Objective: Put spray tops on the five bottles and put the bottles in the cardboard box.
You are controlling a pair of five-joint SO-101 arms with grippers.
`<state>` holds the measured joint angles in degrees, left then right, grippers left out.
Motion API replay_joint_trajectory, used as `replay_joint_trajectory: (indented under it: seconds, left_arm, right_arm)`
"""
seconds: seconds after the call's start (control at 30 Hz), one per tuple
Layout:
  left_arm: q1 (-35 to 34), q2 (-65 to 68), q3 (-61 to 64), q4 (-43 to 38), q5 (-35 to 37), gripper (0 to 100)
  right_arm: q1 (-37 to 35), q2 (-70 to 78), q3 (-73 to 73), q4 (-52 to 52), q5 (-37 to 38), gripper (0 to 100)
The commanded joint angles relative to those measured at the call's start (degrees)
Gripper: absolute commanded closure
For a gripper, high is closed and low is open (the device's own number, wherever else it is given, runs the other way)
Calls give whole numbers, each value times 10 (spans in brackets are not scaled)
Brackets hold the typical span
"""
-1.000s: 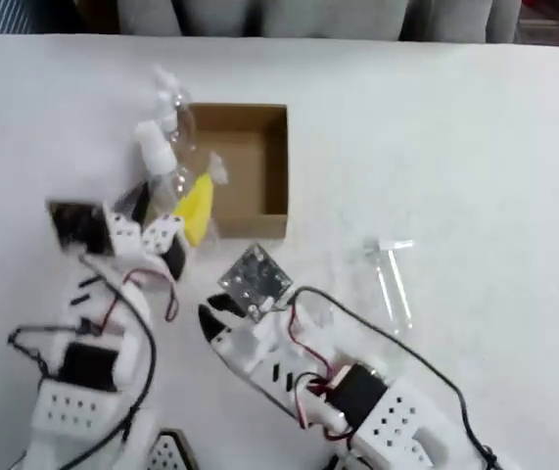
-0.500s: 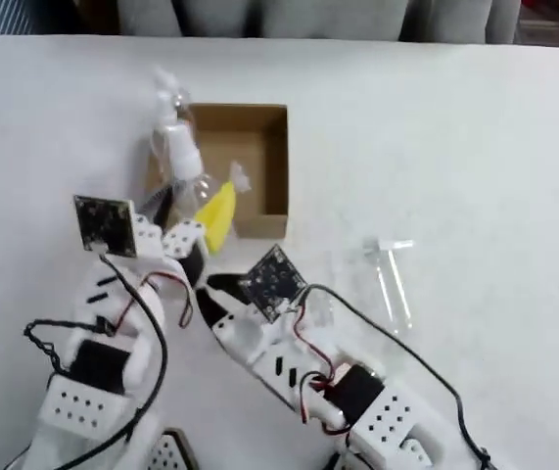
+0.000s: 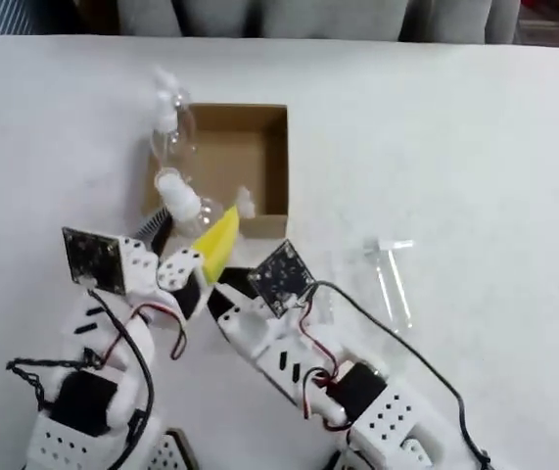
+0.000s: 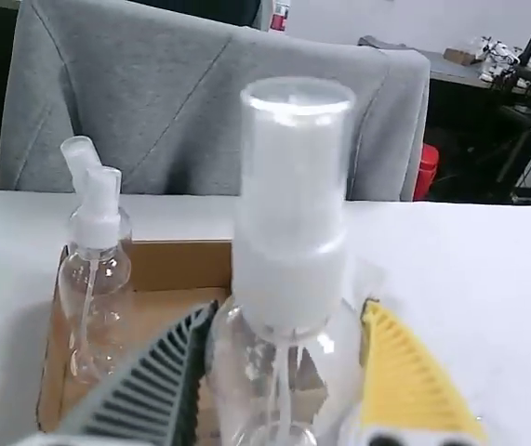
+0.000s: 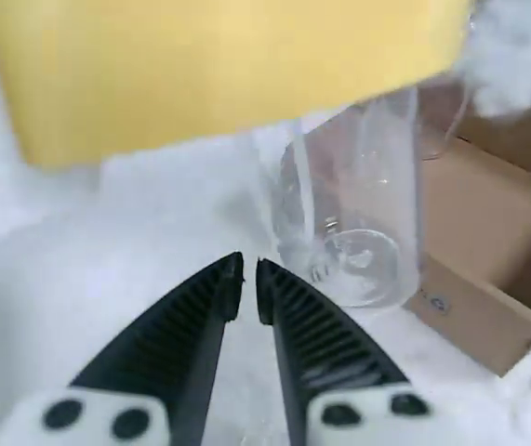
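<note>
The clear bottle (image 4: 288, 251), spray top already on, is getting squeezed around its body between the left gripper's (image 3: 198, 233) grey and yellow fingers, right at the near corner of the cardboard box (image 3: 281, 162). The right gripper (image 5: 249, 279) is hanging just short of that bottle's base, black fingers pinching together on nothing. Two more topped bottles (image 4: 93, 269) are standing in the box beyond the left gripper, and another bottle (image 3: 394, 279) is lying on the table (image 3: 475, 137), well off from the right gripper.
</note>
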<state>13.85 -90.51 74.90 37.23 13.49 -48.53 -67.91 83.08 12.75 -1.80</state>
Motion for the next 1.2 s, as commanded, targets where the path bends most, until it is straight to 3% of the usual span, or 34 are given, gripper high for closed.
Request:
replay_joint_trajectory:
  seconds: [0.0,0.13,0.37,0.53,0.8,1.17]
  left_arm:
    - [9,-14,10,4,-38,980]
    - [6,-14,34,-31,-42,980]
    - [-69,-10,105,-219,-42,980]
    - [-75,13,94,-253,-43,980]
    - [-127,254,-46,-293,-68,980]
    - [-160,495,-64,-491,-71,980]
  right_arm:
    - [16,-5,-3,-9,-4,982]
    - [13,-6,25,-9,1,982]
    - [36,-6,69,-9,1,982]
    - [63,-6,72,-9,1,982]
    - [66,-6,77,-9,1,982]
    - [66,-6,82,-9,1,982]
